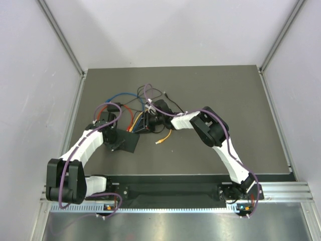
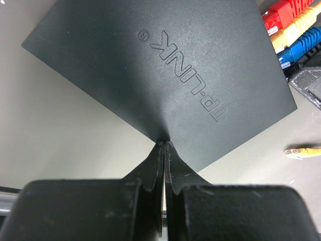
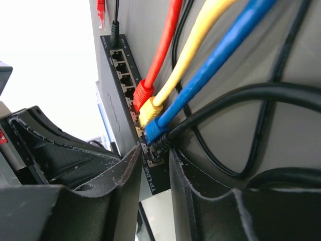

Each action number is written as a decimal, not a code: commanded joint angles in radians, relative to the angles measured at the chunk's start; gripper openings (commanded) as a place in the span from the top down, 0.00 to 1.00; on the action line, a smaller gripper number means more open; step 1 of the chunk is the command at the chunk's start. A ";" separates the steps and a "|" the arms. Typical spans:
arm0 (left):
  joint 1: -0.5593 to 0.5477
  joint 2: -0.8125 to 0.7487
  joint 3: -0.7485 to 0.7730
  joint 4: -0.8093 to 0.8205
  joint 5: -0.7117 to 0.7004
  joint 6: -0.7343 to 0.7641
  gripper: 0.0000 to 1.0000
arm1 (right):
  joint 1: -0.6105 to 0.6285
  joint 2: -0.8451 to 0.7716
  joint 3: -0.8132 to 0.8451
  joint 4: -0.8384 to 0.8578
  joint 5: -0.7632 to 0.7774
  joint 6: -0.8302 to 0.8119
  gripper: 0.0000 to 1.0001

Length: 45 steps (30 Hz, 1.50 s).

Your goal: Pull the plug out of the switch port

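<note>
The switch (image 1: pixel 128 142) is a flat matte-black slab; its logo-embossed top fills the left wrist view (image 2: pixel 165 65). My left gripper (image 2: pixel 165 143) is shut, its tips resting against the switch's top near one corner. In the right wrist view the port face (image 3: pixel 125 85) holds a red plug (image 3: pixel 143 93), a yellow plug (image 3: pixel 149 111), a blue plug (image 3: pixel 156 128) and a black plug (image 3: pixel 162 143) side by side. My right gripper (image 3: pixel 153 153) is open a narrow way, its jaws on either side of the black plug at the row's end.
A loose yellow plug (image 1: pixel 160 141) lies on the table right of the switch. Red, blue, orange and black cables (image 1: pixel 125 103) tangle behind it. A black power cord (image 3: pixel 115 30) enters the switch's far end. Grey walls enclose the table.
</note>
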 commanded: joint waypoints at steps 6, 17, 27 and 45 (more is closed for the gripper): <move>-0.004 0.029 -0.031 0.087 0.001 0.007 1.00 | 0.004 0.034 -0.073 0.216 0.010 0.132 0.73; -0.004 0.023 -0.037 0.084 0.001 0.010 1.00 | -0.006 0.057 -0.121 0.374 0.003 0.269 0.72; -0.004 0.027 -0.037 0.083 0.002 0.010 1.00 | -0.003 0.048 -0.072 0.174 0.027 0.153 0.89; -0.001 0.113 -0.013 -0.014 -0.021 -0.013 1.00 | -0.007 -0.037 -0.087 0.075 0.208 0.015 1.00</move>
